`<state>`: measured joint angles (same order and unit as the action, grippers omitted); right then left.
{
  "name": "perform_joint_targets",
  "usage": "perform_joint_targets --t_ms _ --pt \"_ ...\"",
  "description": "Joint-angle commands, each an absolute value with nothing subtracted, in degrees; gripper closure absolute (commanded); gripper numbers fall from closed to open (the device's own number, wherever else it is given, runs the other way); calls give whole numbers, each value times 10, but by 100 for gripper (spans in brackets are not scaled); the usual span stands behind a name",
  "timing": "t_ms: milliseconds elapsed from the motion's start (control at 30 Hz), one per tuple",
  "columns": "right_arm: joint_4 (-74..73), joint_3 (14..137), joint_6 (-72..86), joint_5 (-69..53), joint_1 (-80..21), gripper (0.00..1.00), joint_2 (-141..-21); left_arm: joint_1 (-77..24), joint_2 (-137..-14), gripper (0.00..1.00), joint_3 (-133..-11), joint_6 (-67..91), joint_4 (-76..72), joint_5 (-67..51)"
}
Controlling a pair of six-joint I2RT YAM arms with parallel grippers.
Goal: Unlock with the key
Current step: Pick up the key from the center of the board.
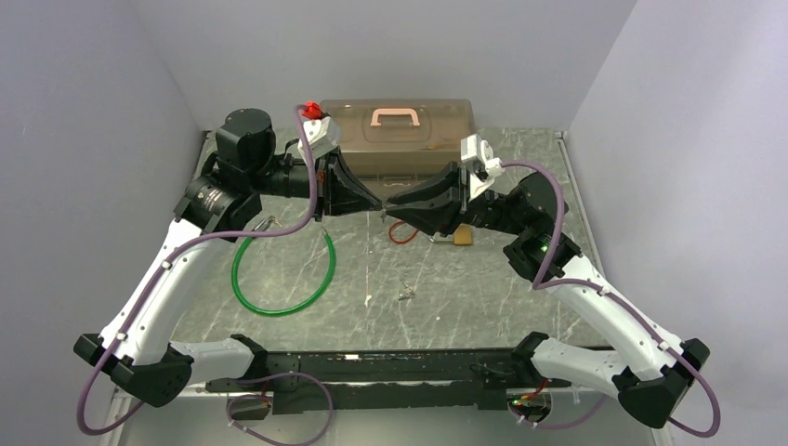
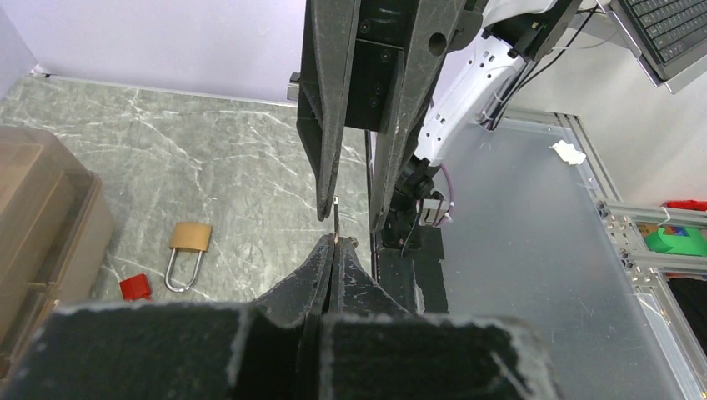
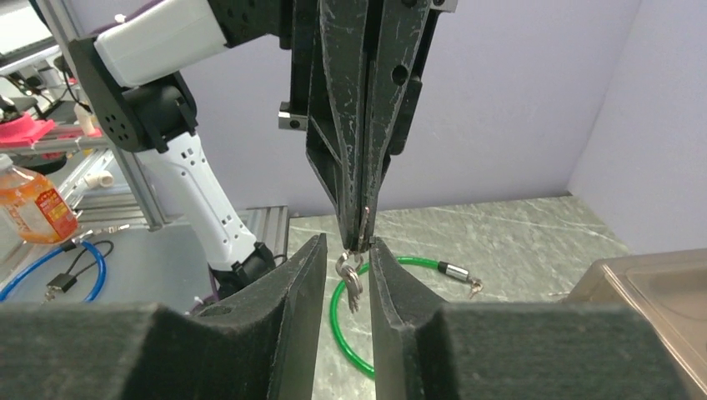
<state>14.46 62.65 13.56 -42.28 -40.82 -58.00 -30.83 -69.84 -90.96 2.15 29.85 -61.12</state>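
Note:
My left gripper (image 1: pixel 379 204) is shut on the key (image 2: pixel 335 222), a thin silver blade poking out of its tips above the table's middle. In the right wrist view a small ring with a key (image 3: pixel 353 282) hangs below the left gripper's tips (image 3: pixel 357 237). My right gripper (image 3: pixel 346 243) faces it tip to tip, open, one finger on each side of the hanging ring. Whether the right-hand finger (image 3: pixel 385 275) touches the ring I cannot tell. The brass padlock (image 2: pixel 190 240) lies flat on the table under the right arm, also visible as a brass padlock (image 1: pixel 462 238) in the top view.
A red tag (image 2: pixel 135 287) on red wire (image 1: pixel 401 232) lies beside the padlock. A green cable loop (image 1: pixel 283 279) with a silver tip (image 3: pixel 453 271) lies left of centre. A brown lidded box (image 1: pixel 400 135) stands at the back. Small metal bits (image 1: pixel 405 294) lie near the front.

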Motion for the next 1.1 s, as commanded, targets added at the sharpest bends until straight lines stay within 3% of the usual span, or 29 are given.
perform_joint_targets --t_ms 0,333,467,700,1000,1067 --pt "212 635 165 -423 -410 73 -583 -306 -692 100 -927 13 292 -606" --pt "215 635 174 -432 -410 90 -600 -305 -687 100 -925 13 291 -606" --pt "210 635 178 -432 -409 88 -602 -305 -685 100 -925 15 290 -608" --pt "193 640 180 -437 -410 76 -607 -302 -682 100 -923 16 288 -608" --pt "177 644 177 -434 -410 76 -610 -298 -680 100 -923 19 285 -610" --pt "168 644 173 -427 -410 71 -611 -297 -679 100 -923 19 285 -611"
